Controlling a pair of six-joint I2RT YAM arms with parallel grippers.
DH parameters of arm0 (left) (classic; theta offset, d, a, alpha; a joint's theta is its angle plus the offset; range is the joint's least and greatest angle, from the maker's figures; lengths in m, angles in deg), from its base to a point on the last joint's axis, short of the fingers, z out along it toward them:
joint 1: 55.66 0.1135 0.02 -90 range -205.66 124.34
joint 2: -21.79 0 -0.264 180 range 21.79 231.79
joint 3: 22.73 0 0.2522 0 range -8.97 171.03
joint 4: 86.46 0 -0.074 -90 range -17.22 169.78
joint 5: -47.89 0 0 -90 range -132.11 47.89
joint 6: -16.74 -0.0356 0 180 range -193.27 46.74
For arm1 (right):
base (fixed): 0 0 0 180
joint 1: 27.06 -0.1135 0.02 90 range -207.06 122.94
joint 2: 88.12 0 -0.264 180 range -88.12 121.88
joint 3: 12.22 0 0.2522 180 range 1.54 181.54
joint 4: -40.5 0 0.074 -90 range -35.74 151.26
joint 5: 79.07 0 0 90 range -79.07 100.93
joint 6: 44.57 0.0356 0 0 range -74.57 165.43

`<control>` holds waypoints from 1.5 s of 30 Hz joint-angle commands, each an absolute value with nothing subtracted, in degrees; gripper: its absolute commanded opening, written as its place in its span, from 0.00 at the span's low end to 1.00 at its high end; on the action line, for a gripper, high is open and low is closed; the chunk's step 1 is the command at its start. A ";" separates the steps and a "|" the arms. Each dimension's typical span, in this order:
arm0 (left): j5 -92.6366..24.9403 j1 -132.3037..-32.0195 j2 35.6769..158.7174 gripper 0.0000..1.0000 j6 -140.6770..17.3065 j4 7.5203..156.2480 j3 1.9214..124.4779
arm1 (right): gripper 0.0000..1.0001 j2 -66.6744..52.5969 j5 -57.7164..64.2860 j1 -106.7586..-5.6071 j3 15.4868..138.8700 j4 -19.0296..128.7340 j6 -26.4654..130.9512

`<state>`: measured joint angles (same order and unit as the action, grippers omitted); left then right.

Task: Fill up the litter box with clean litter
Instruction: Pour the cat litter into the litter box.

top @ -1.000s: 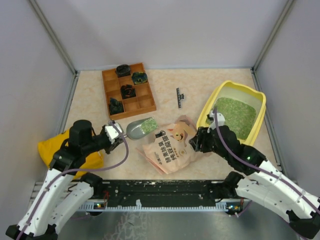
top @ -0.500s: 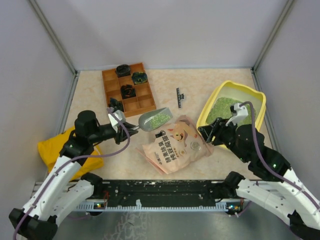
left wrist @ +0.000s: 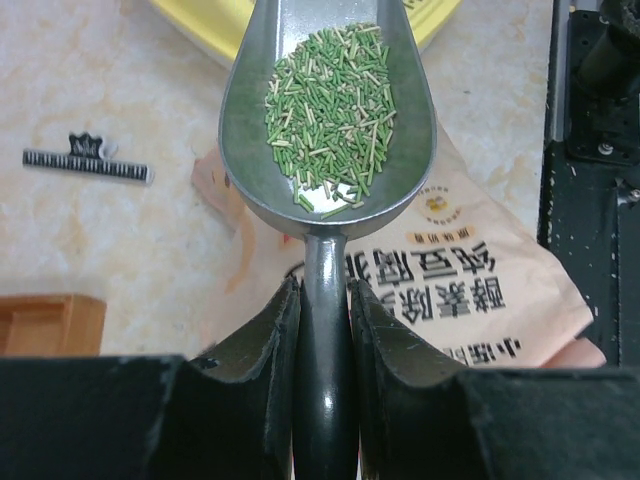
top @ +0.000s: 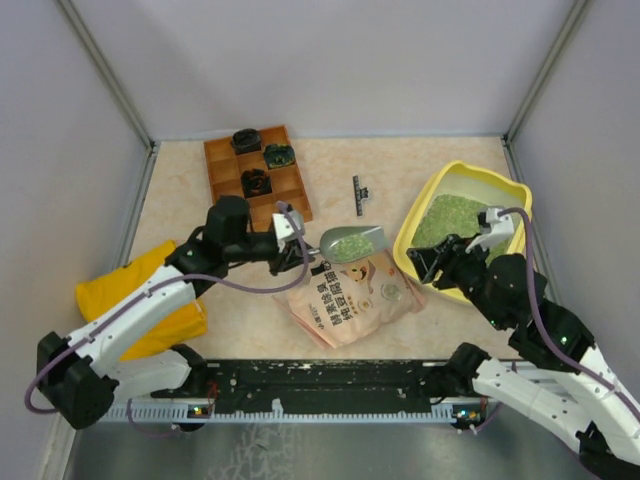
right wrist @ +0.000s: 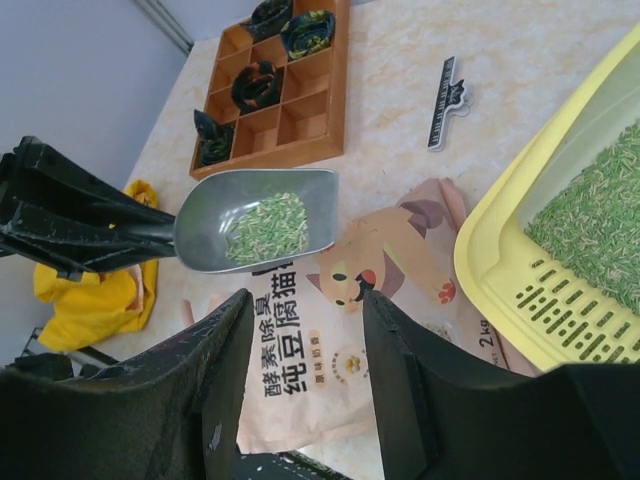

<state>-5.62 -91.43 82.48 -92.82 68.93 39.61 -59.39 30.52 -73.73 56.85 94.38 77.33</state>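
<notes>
On the right of the desk [top: 400, 160] lies the litter box [top: 462, 169], a yellow tray with a raised rim, with clean litter [top: 450, 212] spread as short green sticks over its floor. Since a second ago the left hand [left wrist: 325, 300], clamped on the handle of the grey scoop [top: 352, 242], has carried it rightward to above the far edge of the pink pouch [top: 350, 295], near the box. The right hand [right wrist: 305, 300], fingers apart and empty, has drawn back from the pouch. The scoop holds a small heap of litter. The wooden tray [top: 222, 152] holds dark items [top: 279, 155] in several compartments.
</notes>
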 commanded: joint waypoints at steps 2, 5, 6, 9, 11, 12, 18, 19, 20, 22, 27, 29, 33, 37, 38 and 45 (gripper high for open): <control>-11.22 -97.06 91.77 0.00 -99.70 68.08 52.06 | 0.48 -62.72 33.56 -73.40 60.57 92.23 76.47; -14.30 -100.11 97.83 0.00 -102.35 67.38 58.83 | 0.48 -64.32 35.44 -73.38 62.52 92.36 76.63; -15.48 -101.60 101.05 0.00 -103.11 66.94 62.03 | 0.48 -64.80 35.92 -73.37 63.33 92.32 76.63; -18.41 -105.25 108.88 0.00 -105.98 64.49 69.76 | 0.48 -64.95 36.48 -73.37 66.48 93.67 75.98; -20.69 -107.97 114.00 0.00 -107.74 62.21 75.25 | 0.47 -64.95 36.74 -73.37 68.53 94.94 75.68; -21.23 -108.95 116.31 0.00 -108.45 61.23 77.91 | 0.47 -65.16 37.18 -73.37 69.01 95.17 75.59; -26.94 -113.22 126.83 0.00 -114.41 57.71 88.87 | 0.47 -69.10 39.86 -73.37 68.53 93.94 77.04; -28.78 -113.79 128.79 0.00 -115.91 56.25 90.94 | 0.47 -69.66 40.39 -73.37 68.51 93.90 77.16; -30.77 -114.36 130.45 0.00 -117.50 54.43 92.85 | 0.47 -70.10 40.88 -73.37 68.63 93.96 77.23; -35.22 -115.50 133.19 0.00 -120.88 52.89 95.91 | 0.47 -70.71 41.88 -73.44 68.96 94.11 77.33; -45.16 -118.20 136.96 0.00 -130.27 55.69 98.73 | 0.47 -71.72 43.51 -73.42 69.32 94.25 77.45; -48.55 -118.76 139.09 0.00 -133.54 55.77 101.73 | 0.47 -71.77 44.04 -73.38 69.29 94.25 77.45; -57.88 -120.50 140.52 0.00 -142.79 59.55 101.73 | 0.47 -71.77 43.95 -73.38 69.06 94.24 77.87; -61.95 -122.54 139.89 0.00 -150.29 64.34 99.03 | 0.47 -71.85 43.97 -73.33 68.87 94.20 78.18; -62.86 -122.97 139.64 0.00 -152.01 65.61 98.26 | 0.47 -71.86 44.02 -73.37 68.80 94.16 78.14; -71.96 -125.72 139.34 0.00 -161.98 71.90 93.44 | 0.47 -72.60 44.08 -73.39 67.84 93.74 78.69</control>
